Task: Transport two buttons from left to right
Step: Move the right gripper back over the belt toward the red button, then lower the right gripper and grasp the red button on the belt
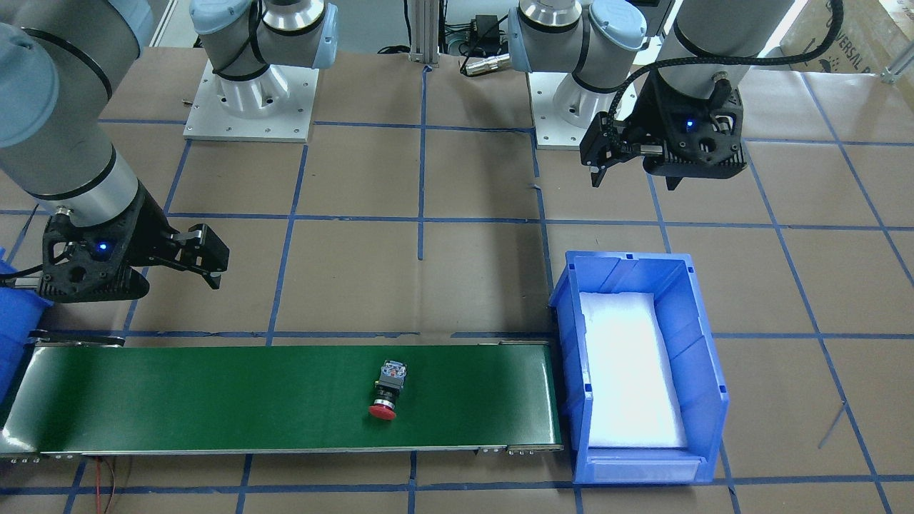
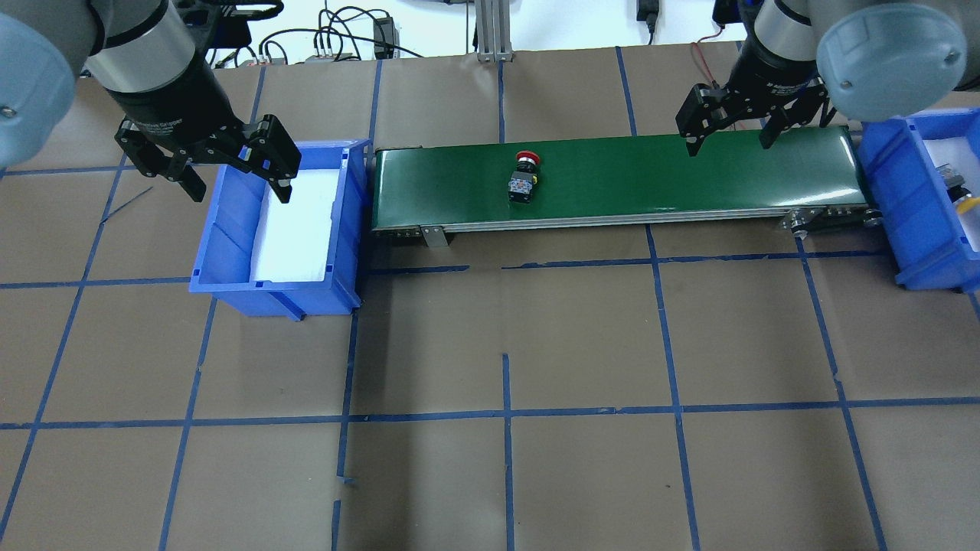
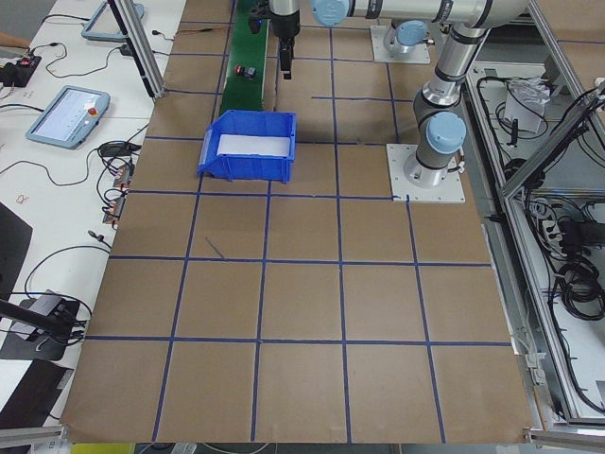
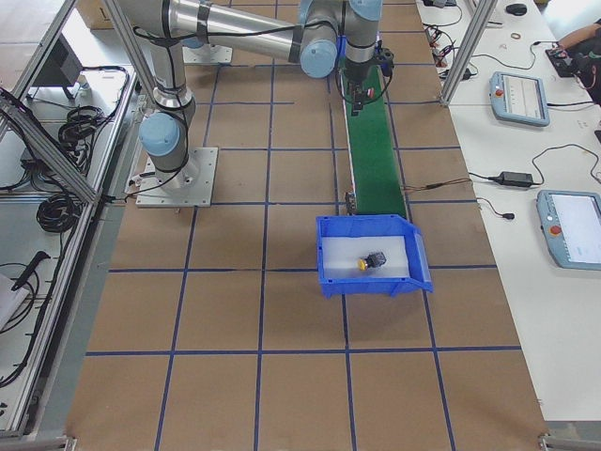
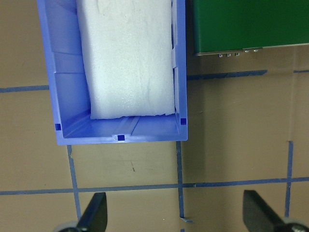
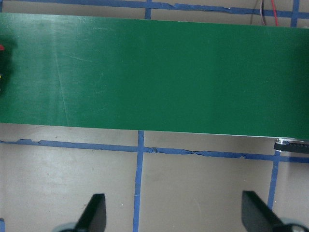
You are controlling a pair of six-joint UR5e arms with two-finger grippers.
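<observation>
The red button (image 1: pixel 385 394) lies on its side on the green conveyor belt (image 1: pixel 214 392), nearer the left bin; it also shows in the overhead view (image 2: pixel 524 173). The yellow button (image 4: pixel 368 262) lies in the right blue bin (image 4: pixel 371 284), at the overhead view's right edge (image 2: pixel 966 203). My left gripper (image 2: pixel 241 195) is open and empty above the left blue bin (image 2: pixel 230 229), whose white foam shows bare. My right gripper (image 2: pixel 727 145) is open and empty above the belt's right end, well right of the red button.
The belt (image 2: pixel 689 176) runs between the two bins on a brown table with blue tape lines. The left wrist view shows the left bin (image 5: pixel 120 130) and its open fingers (image 5: pixel 94 212). Arm bases stand behind the belt.
</observation>
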